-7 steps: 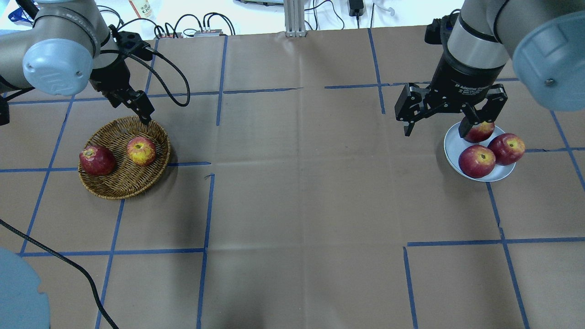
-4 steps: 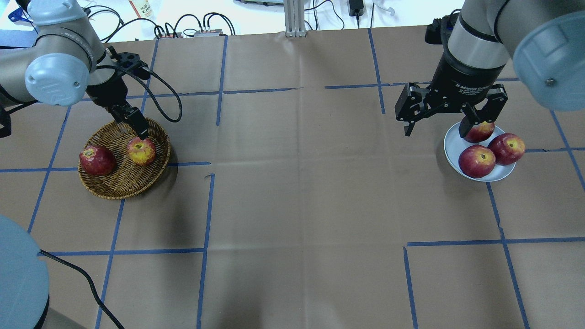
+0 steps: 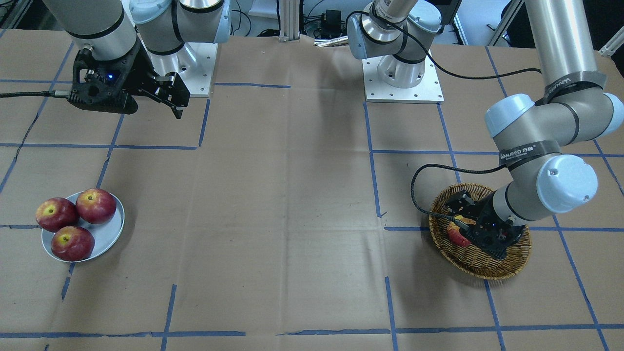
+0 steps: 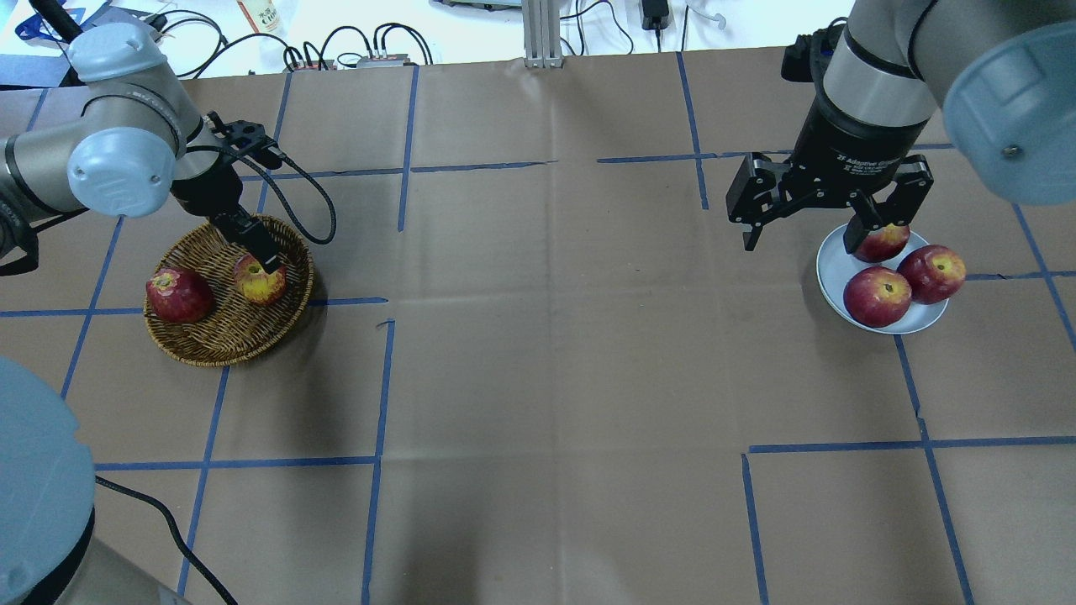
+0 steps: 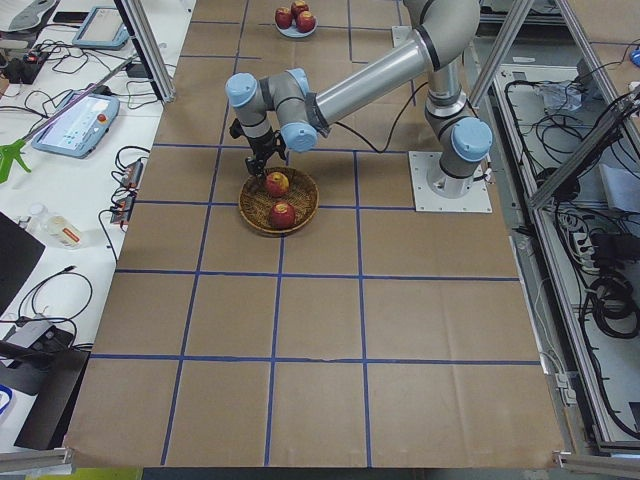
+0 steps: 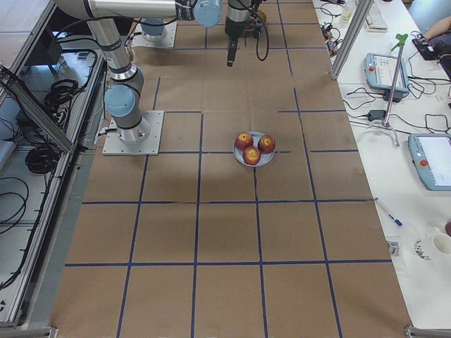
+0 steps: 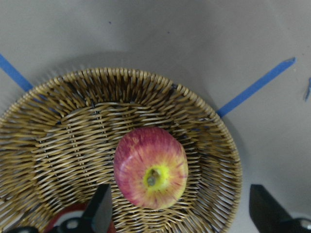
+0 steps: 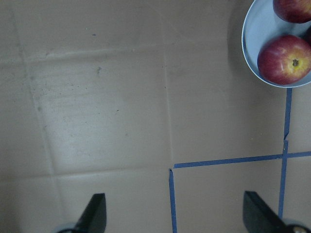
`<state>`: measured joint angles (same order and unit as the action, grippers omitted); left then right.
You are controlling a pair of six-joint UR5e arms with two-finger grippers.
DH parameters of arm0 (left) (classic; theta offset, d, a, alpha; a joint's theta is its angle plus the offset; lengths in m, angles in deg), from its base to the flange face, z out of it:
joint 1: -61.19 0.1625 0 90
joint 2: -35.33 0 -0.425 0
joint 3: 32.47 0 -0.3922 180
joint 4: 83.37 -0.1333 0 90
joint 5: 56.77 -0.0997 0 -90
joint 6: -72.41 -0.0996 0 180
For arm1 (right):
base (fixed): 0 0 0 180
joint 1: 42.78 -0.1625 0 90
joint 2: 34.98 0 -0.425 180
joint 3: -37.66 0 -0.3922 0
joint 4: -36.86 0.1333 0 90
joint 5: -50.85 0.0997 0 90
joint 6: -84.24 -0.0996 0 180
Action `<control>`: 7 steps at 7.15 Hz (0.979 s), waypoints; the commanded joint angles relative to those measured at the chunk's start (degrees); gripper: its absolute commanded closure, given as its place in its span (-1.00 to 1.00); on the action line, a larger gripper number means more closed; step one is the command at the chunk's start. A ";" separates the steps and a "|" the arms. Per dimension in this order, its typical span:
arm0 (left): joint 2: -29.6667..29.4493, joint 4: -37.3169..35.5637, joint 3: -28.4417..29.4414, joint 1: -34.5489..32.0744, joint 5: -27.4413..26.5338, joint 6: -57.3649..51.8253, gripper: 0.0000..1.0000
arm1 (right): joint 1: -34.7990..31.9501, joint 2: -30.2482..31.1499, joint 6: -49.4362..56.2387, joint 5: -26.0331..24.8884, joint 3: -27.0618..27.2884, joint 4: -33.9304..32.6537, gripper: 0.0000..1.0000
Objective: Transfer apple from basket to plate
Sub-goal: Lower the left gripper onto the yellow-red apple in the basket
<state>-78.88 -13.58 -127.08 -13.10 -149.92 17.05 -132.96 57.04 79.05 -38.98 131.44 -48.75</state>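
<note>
The apple, red with a broad yellow patch, lies in the right half of the wicker basket. It also shows in the left wrist view and in the front view. My left gripper is open and above the basket. Its fingers are still above the apple and do not touch it. The pale blue-grey plate at the right holds three red apples. My right gripper is open and empty, high above the table left of the plate.
A dark all-red apple lies at the basket's left side. The plate's apples fill most of it. The left arm's cable loops beside the basket. Blue tape lines cross the brown paper.
My left gripper has moved down and toward the near side, from over the basket's far rim to above the yellow-patched apple. The right arm has not moved.
</note>
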 commanded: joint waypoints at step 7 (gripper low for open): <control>-3.56 -0.89 -0.84 1.08 -0.28 -0.72 -0.90 | 0.00 0.18 0.00 0.18 -0.09 0.00 -1.00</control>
<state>-82.25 -14.77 -127.89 -12.03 -150.19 16.28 -132.96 57.17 79.05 -38.86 131.39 -48.75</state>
